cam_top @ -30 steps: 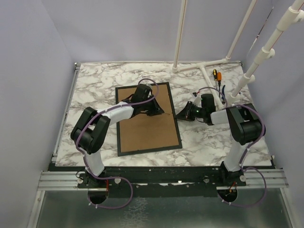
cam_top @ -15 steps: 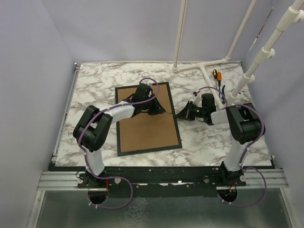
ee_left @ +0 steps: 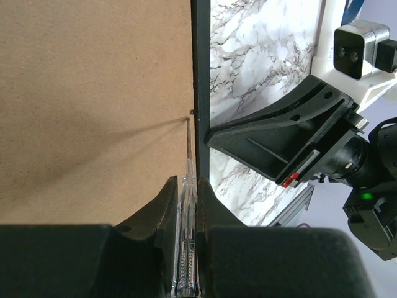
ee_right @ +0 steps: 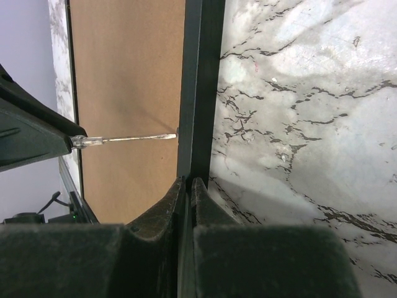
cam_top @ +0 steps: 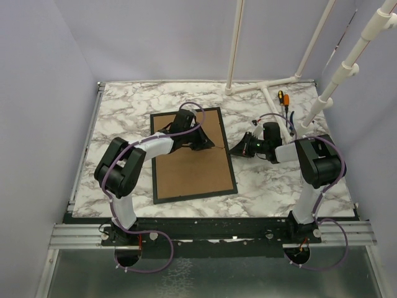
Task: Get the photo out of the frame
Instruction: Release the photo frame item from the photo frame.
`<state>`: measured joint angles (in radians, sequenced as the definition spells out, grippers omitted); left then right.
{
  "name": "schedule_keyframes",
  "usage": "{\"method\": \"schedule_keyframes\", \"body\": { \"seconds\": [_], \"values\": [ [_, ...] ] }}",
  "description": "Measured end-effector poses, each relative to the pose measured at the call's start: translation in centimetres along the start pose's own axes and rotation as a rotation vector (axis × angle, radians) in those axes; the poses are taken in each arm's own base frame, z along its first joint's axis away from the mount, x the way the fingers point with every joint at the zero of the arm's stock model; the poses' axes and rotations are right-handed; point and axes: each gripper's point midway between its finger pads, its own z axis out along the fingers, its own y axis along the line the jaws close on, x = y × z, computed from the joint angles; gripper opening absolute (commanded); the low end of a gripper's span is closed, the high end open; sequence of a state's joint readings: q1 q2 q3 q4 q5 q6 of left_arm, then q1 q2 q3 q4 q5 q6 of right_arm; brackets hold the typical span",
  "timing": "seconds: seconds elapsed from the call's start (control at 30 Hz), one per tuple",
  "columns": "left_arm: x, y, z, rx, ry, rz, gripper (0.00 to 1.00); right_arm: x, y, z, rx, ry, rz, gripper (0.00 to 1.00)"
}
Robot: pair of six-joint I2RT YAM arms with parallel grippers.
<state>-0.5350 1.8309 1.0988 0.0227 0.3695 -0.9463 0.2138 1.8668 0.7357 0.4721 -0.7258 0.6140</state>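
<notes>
Frame (cam_top: 192, 174) lies flat, face down, on the marble table (cam_top: 124, 118), brown fibreboard back up and thin black border all round, long axis running away from the arm bases. The photo does not show in any view; only the backing board is visible. Left arm reaches across the upper half of the frame. Left gripper (ee_left: 188, 183) is clamped on a clear-handled screwdriver (ee_left: 187, 248), held lengthwise between the fingers with the shaft pointing ahead. The blade tip touches the backing just inside the right-hand border, at a small dark mark on the inner edge. Right gripper (cam_top: 234, 149) sits low over the marble just outside the same border, pointing at it from the opposite side, roughly level with the screwdriver tip. Its fingers stand almost together with only a thin slit between them, tips right at the border's outer edge; nothing is seen between them, and contact with the border cannot be confirmed. At the far right of the table, an orange-handled tool (cam_top: 280, 97) lies beside the white pipe stand (cam_top: 267, 87), well apart from the frame.
</notes>
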Motion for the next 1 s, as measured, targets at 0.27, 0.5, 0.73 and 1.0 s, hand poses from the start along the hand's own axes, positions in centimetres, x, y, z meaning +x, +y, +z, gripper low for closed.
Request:
{"method": "schedule_keyframes", "body": {
  "seconds": [0.27, 0.5, 0.73, 1.0],
  "values": [
    [-0.34, 0.23, -0.18, -0.001, -0.003, -0.008, 0.00, -0.01, 0.00, 0.00, 0.000, 0.000, 0.000, 0.07],
    [-0.37, 0.17, -0.17, 0.001, -0.003, -0.014, 0.00, -0.04, 0.02, 0.01, 0.000, 0.000, -0.001, 0.07],
    [-0.50, 0.01, -0.01, 0.010, -0.008, -0.021, 0.00, -0.10, 0.03, 0.05, -0.001, 0.000, -0.001, 0.07],
    [-0.51, -0.18, 0.37, 0.029, -0.004, -0.031, 0.00, -0.25, 0.04, 0.16, -0.003, -0.001, -0.002, 0.07]
  ]
}}
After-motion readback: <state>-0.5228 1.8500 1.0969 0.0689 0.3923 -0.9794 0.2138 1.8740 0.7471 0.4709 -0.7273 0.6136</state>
